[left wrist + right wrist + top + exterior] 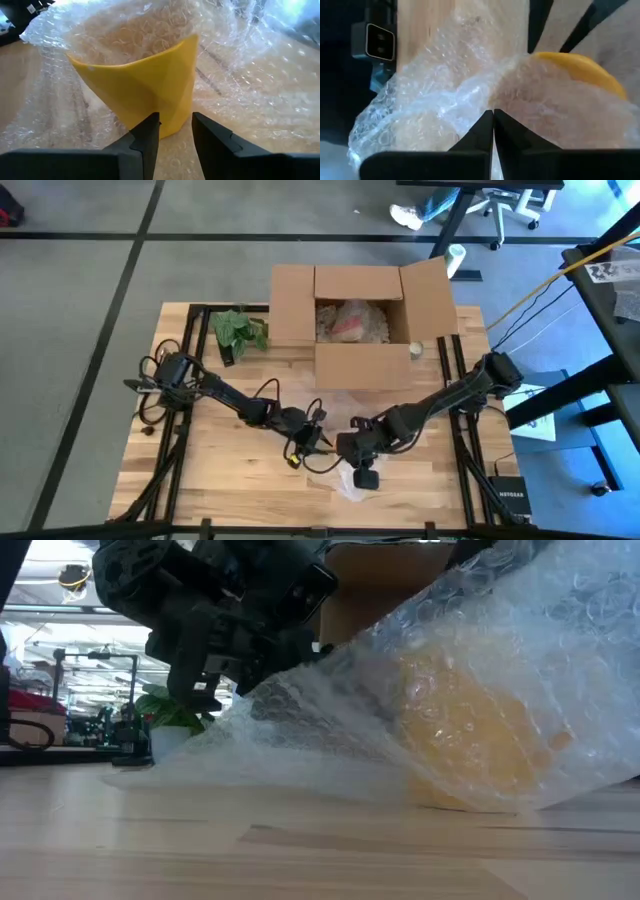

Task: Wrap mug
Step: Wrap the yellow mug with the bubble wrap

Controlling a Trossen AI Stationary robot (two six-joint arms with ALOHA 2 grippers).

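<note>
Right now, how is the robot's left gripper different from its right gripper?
The left gripper has its dark fingers apart, with a gap between them, while the right gripper has its fingers pressed together. The left gripper points at the bare side of the yellow plastic mug, touching nothing; the right gripper pinches the clear bubble wrap. Both are dark, two-fingered, and close to the mug.
</note>
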